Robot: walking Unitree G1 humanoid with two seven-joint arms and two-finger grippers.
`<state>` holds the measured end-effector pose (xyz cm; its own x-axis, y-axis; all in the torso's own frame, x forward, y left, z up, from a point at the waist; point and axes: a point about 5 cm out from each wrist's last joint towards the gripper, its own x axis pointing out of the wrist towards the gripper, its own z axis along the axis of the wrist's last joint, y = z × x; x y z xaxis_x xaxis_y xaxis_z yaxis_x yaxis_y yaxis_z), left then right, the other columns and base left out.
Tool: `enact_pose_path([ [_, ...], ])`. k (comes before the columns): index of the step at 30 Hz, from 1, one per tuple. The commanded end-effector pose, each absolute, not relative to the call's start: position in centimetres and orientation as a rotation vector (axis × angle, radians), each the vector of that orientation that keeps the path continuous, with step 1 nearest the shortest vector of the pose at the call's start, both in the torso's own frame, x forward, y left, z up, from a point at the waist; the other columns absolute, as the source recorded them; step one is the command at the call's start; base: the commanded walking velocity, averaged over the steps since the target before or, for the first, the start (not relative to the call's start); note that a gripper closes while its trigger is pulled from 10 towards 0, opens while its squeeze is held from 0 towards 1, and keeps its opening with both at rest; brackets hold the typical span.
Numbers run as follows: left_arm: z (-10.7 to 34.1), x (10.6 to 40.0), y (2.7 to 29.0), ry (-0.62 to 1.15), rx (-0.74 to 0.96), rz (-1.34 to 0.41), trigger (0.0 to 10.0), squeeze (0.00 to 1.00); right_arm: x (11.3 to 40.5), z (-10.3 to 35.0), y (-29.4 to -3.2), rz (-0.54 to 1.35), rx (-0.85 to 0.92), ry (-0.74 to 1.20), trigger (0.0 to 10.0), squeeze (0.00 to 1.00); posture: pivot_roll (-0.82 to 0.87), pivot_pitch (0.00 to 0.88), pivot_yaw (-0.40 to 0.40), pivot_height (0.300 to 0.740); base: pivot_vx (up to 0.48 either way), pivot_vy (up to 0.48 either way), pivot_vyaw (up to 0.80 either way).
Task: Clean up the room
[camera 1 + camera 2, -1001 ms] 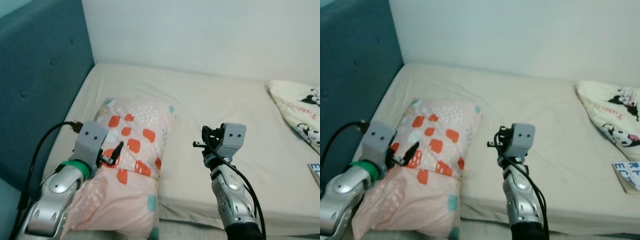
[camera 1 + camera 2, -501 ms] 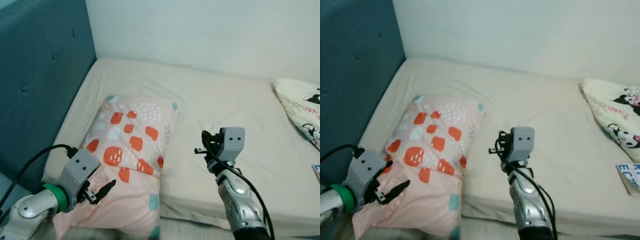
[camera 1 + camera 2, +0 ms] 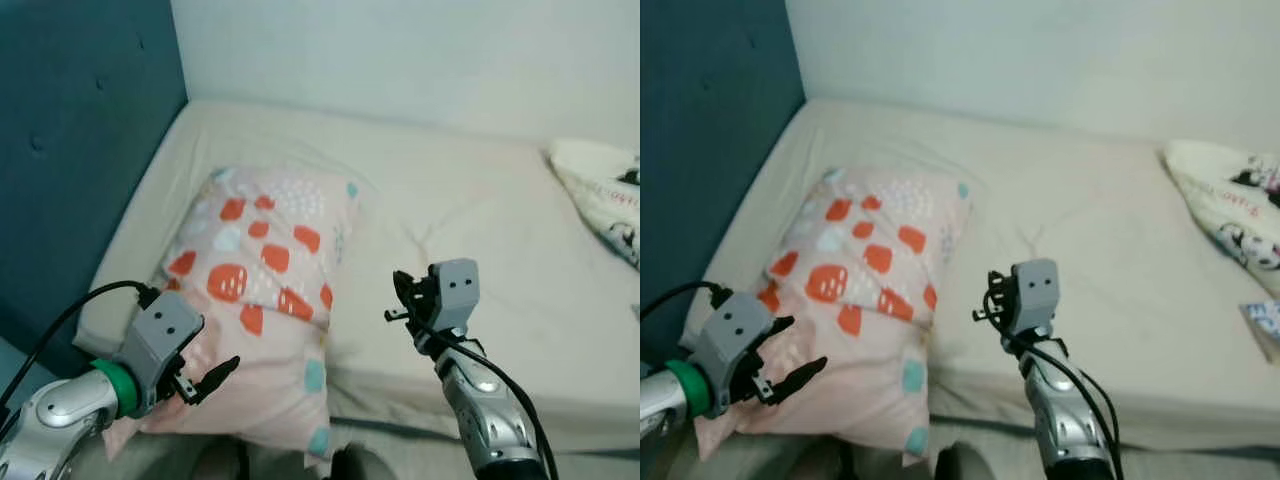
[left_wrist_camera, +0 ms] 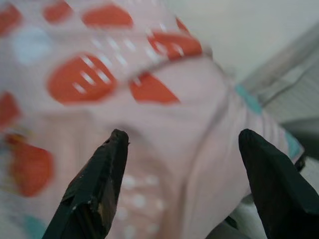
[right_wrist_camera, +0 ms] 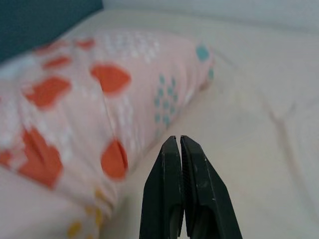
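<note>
Pillow lay on the bed, its near end spilling over the mattress edge, just ahead of my left gripper. That claw was spread wide, pads either side of the pink fabric with nothing pinched; whether they touched the cloth I couldn't tell. Right gripper was pressed together, empty, held above the bare sheet with the pillow's long side off toward the left claw.

My read: the pillow was already laid down and let go, and the arms were drawing back. Next move called for backing away from the bed with the left claw open and empty, leaving the pillow where it lay.

Edges: the mattress front edge ran just under both claws, with floor beyond it, so a snag risked dropping the pillow off the bed. Headboard stood close on the outer side of the left claw, little swing room there. Open sheet stretched ahead of the right claw to the wall. Patterned blanket and a book lay well apart, out past the right claw.
</note>
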<state>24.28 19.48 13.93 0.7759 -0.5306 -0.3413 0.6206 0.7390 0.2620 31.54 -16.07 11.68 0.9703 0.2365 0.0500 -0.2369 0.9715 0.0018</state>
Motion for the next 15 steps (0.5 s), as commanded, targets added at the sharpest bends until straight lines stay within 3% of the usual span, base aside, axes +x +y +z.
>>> enact_pose_path([
  [1,13.4,24.0,19.1,0.279,0.36,-0.661,10.0,0.0,31.2,11.1,-16.2,0.239,0.011,-0.022,10.0,0.0,0.04,0.12,0.003,0.597,0.0,0.0,0.0],
  [9,13.8,24.0,19.0,0.272,0.358,-0.68,10.0,0.0,31.0,10.9,-16.1,0.288,0.011,0.0,10.0,0.0,0.05,0.12,0.0,0.577,0.0,0.0,0.0],
  [15,15.6,24.0,19.5,0.234,0.38,-0.717,10.0,0.0,29.3,11.0,-14.9,0.586,0.025,0.049,10.0,0.0,0.06,0.132,-0.005,0.573,0.0,0.0,0.0],
])
